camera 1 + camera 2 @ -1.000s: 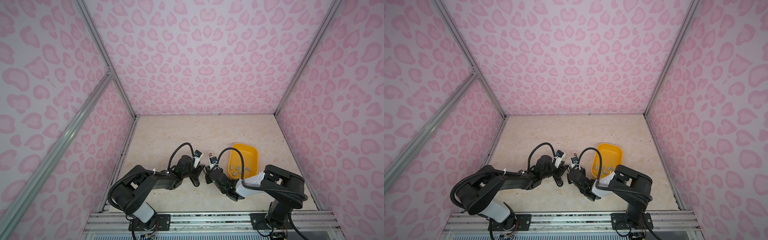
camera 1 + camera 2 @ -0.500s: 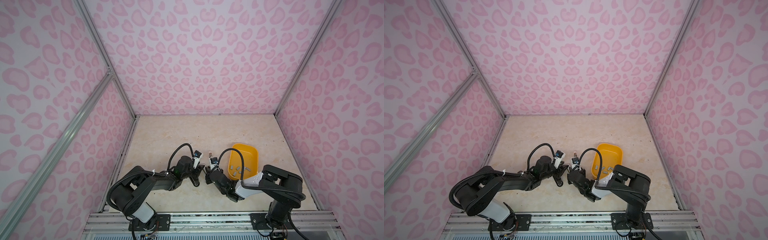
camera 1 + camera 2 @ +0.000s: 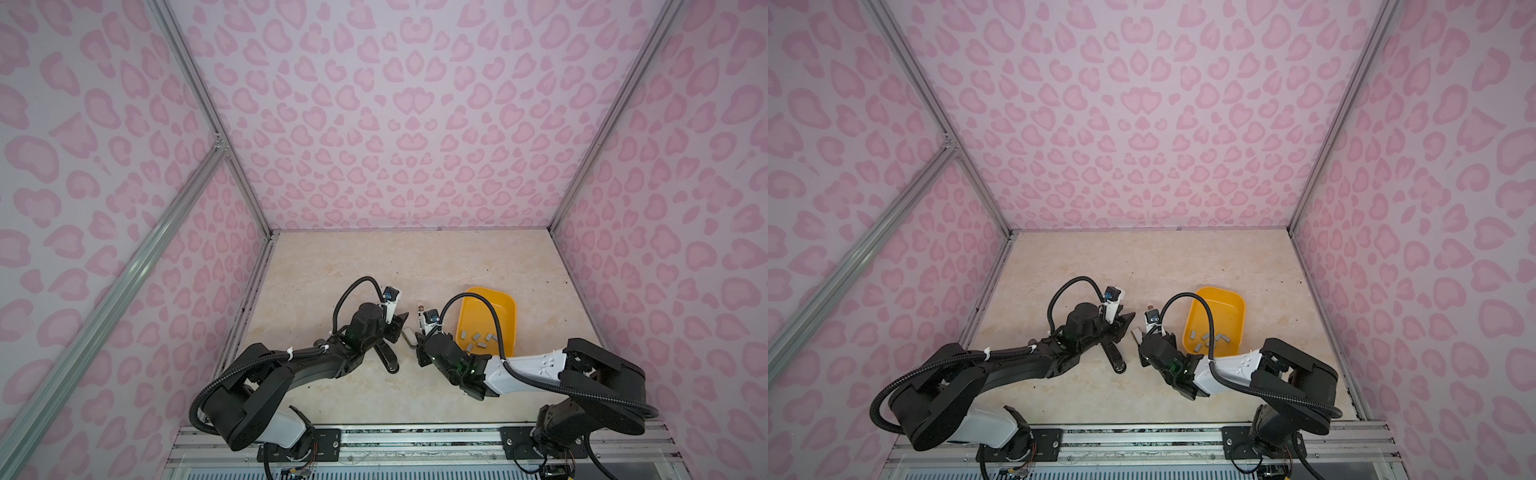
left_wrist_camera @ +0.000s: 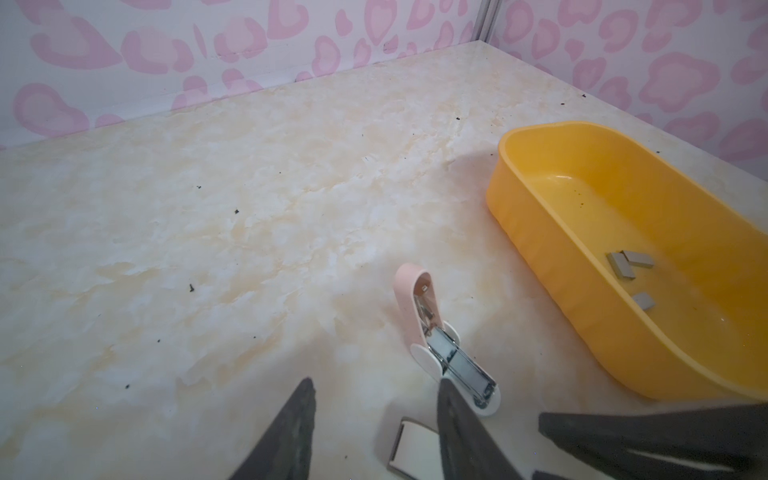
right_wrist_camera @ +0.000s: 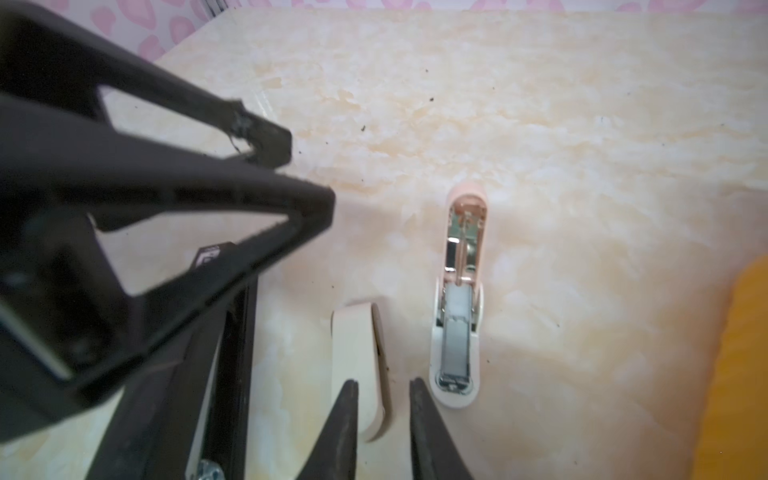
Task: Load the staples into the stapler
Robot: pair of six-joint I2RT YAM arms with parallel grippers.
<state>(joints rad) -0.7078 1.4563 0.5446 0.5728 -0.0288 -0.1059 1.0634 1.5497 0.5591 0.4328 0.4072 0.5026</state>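
A small pink stapler (image 5: 457,332) stands on the table with its pink lid (image 4: 417,305) swung up. Its white base holds a flat grey strip (image 5: 455,353) in the metal channel. My right gripper (image 5: 384,388) hovers just in front of it, open by a narrow gap, with nothing gripped and its tips over the end of a cream stapler (image 5: 359,357). My left gripper (image 4: 376,388) is open beside the pink stapler's base, holding nothing. Loose staples (image 3: 478,338) lie in the yellow tray (image 3: 509,307). In both top views the two grippers nearly meet mid-table (image 3: 1127,320).
A black stapler (image 3: 386,357) (image 3: 1115,357) lies under the left arm's wrist. The yellow tray (image 4: 519,216) sits close to the right of the pink stapler. Pink-patterned walls close in the table on three sides. The far half of the table holds only dark specks.
My left gripper's jaws have widened a little and the right jaws have parted slightly. Both arms have lifted their grippers a little.
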